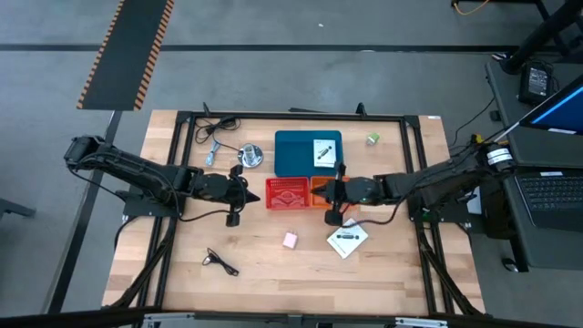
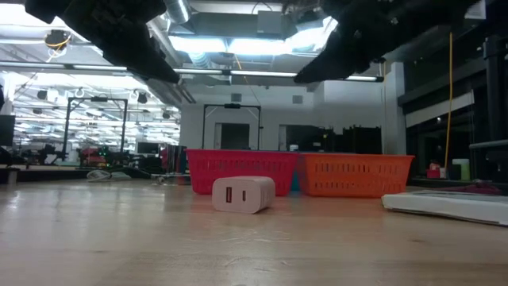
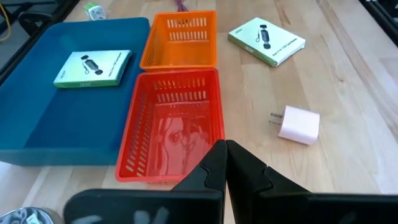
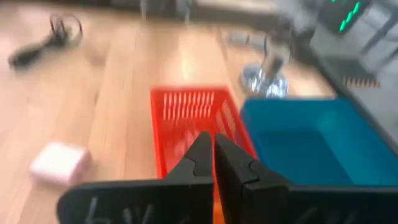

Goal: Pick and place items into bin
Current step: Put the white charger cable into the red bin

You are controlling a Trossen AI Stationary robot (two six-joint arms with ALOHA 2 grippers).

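Note:
One white card [image 1: 322, 151] lies flat in the blue tray [image 1: 296, 164]; the other card [image 1: 347, 240] lies on the table near the right arm. The pale cube [image 1: 291, 240], a plug block [image 3: 298, 124], rests on the wood in front of the baskets. The green cube [image 1: 373, 138] sits beyond the tray's right end. Thin black cables lie at the far left [image 1: 219, 128] and near left [image 1: 221, 262]. My left gripper [image 1: 246, 189] hovers shut at the red basket's left end [image 3: 225, 149]. My right gripper [image 1: 332, 193] hovers shut over the orange basket [image 4: 213, 146].
A red basket [image 1: 287, 193] and an orange basket [image 1: 321, 191] stand side by side just in front of the blue tray. A round silver disc [image 1: 250, 156] lies left of the tray. Black frame rails run along the table's edges.

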